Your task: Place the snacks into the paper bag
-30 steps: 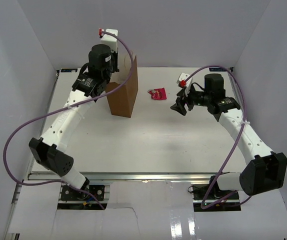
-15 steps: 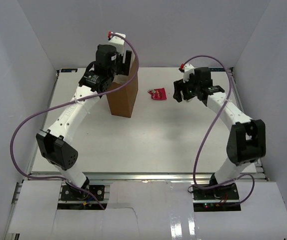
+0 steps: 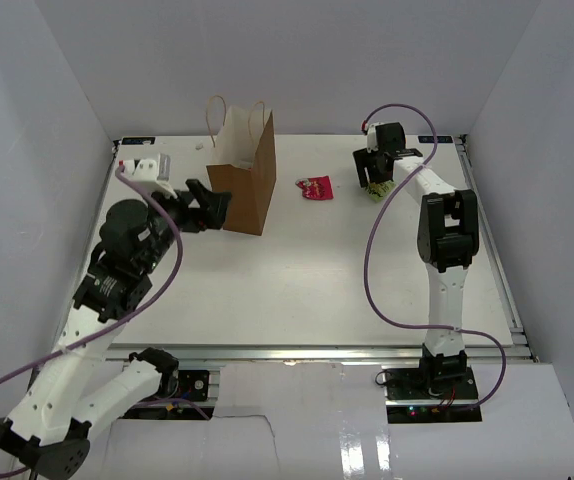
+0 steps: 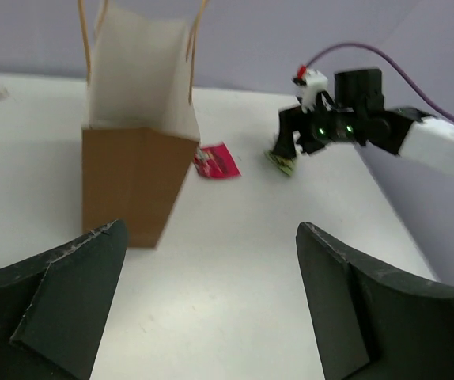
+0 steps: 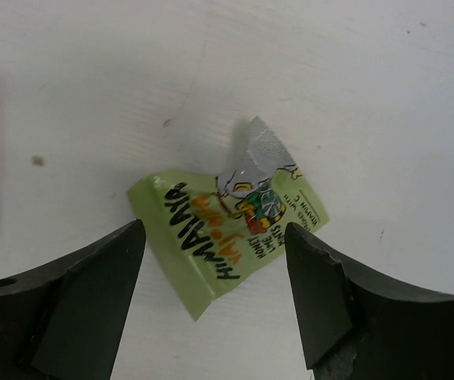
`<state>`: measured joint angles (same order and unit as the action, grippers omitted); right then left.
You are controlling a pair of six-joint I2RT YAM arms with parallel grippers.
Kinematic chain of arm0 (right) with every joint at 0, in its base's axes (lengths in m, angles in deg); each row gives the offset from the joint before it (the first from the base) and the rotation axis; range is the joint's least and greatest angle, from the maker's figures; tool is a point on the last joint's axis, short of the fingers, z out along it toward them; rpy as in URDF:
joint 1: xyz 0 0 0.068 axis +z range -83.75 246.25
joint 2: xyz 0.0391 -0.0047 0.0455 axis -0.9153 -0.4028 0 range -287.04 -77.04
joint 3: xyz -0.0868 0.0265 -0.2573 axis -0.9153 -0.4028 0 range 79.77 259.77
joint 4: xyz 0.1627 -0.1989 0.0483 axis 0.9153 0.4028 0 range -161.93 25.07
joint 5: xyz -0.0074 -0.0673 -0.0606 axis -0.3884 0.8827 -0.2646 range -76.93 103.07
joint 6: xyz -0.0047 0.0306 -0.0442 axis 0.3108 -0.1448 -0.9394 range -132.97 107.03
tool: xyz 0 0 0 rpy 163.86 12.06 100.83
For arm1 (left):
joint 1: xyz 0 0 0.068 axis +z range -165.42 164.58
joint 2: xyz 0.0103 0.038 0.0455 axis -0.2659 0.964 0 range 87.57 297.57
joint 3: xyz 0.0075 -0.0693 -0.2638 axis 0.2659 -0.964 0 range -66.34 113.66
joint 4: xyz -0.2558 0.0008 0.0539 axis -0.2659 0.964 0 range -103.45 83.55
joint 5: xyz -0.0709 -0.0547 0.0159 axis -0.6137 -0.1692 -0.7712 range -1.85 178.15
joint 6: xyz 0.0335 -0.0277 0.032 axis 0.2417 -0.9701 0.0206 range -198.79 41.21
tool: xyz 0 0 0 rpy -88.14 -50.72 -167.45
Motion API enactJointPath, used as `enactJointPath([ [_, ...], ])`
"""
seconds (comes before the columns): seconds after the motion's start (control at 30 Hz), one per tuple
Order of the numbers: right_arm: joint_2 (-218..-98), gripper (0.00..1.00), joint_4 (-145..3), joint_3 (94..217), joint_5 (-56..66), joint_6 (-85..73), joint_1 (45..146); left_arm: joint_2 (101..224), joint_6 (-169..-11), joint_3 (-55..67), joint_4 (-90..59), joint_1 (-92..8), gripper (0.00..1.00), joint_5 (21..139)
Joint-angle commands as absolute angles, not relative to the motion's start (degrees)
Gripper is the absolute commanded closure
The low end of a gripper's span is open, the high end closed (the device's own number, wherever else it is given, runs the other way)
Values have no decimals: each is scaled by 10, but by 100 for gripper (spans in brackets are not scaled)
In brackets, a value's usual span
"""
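The brown paper bag (image 3: 243,186) (image 4: 136,184) stands upright at the back left, mouth open, its white inside showing. A red-pink snack packet (image 3: 315,187) (image 4: 217,161) lies flat to its right. Further right a small yellow-green snack packet (image 5: 228,236) (image 4: 281,163) lies on the table. My right gripper (image 3: 375,182) (image 5: 213,229) hangs open just over it, one finger on either side, not pinching it. My left gripper (image 3: 207,205) (image 4: 211,237) is open and empty, high by the bag's near left side, pointing at the bag.
White walls close in the table on the left, back and right. The right arm (image 3: 445,230) stretches up the right side with its purple cable (image 3: 377,255) looping beside it. The left arm (image 3: 117,270) fills the near left corner.
My left gripper was shut over the bag's mouth, opened there, then drew back to the bag's near left. The right gripper moved back and down over the yellow-green packet.
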<state>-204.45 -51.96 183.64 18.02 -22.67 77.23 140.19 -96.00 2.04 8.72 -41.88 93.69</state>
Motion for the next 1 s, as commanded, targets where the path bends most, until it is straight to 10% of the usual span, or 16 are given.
enactJointPath([
  [0.0,-2075,23,-524,1894,216,-242,757,1332,-1109,-116,83,-420,2,882],
  [0.33,-2126,34,-523,1896,170,-229,740,1263,-1255,-263,-18,-420,2,807],
  [0.57,-2104,83,-522,1850,80,-220,713,1396,-1305,-277,-114,-425,2,709],
  [0.97,-1941,92,-494,1678,-190,-408,694,1539,-1334,-263,-215,-504,2,695],
])
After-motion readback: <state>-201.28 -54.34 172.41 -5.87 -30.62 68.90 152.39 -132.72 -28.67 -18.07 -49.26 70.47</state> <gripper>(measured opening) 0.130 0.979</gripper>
